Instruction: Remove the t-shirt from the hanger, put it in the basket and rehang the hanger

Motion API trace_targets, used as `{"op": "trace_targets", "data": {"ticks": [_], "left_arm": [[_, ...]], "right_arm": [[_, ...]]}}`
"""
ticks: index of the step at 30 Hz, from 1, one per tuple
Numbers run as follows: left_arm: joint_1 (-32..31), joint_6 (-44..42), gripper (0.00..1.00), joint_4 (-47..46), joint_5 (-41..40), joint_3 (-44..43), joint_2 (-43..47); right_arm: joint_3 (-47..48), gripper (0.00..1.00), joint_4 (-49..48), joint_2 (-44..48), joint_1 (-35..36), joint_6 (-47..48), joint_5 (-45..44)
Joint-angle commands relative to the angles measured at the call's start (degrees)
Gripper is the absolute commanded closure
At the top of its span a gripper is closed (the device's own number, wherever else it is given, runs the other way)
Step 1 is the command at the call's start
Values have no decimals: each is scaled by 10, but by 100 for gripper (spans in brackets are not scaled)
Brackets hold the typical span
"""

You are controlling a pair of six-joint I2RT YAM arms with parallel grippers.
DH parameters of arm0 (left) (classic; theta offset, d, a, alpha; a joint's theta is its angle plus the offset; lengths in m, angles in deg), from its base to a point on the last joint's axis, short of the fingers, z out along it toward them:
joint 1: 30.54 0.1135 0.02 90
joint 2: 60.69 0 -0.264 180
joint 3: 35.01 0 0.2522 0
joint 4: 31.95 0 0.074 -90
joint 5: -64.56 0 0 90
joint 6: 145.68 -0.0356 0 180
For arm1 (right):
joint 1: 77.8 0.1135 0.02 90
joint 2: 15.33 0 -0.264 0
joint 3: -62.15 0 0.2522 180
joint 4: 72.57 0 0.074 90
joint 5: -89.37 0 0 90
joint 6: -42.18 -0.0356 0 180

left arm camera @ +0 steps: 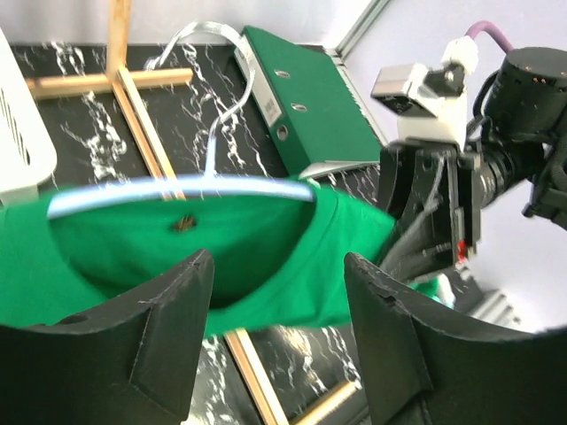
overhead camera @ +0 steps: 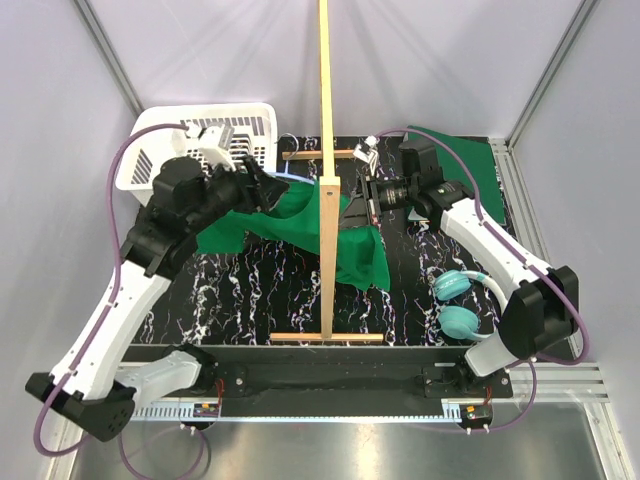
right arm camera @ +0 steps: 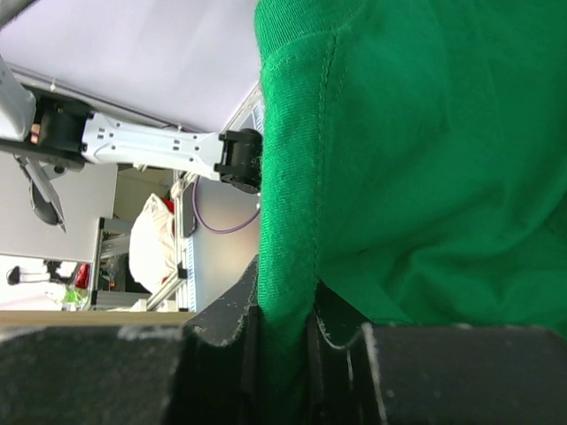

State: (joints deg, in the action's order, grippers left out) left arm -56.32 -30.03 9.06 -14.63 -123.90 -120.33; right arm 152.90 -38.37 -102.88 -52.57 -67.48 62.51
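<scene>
Right gripper (right arm camera: 285,305) pinches the shirt (right arm camera: 425,159) by its edge, likely to pull it free. Left gripper (left arm camera: 279,266), spread, faces the hanger (left arm camera: 177,190) near the far edge.

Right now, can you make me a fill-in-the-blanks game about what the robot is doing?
The t-shirt is the colour ____. The right hand is pinched shut on the ____. The left hand is ____ and holds nothing. The teal headphones lie on the table beside the ____ arm.
Missing words: green; t-shirt; open; right.
</scene>
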Motion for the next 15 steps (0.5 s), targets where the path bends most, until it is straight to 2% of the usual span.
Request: {"op": "trace_targets", "data": {"ticks": [1,6,15], "left_arm": [[-18,-44,37,-42,-63,-51,-50],[-32,-50,40,-42,-126,-56,-79],[-40,-43,48,-55,-141,-64,-110]], "right_arm": [[23,100,-42,12,8,24,53],[21,100,-38,22,15,25,56],[13,100,-33,33,24,33,61]]}}
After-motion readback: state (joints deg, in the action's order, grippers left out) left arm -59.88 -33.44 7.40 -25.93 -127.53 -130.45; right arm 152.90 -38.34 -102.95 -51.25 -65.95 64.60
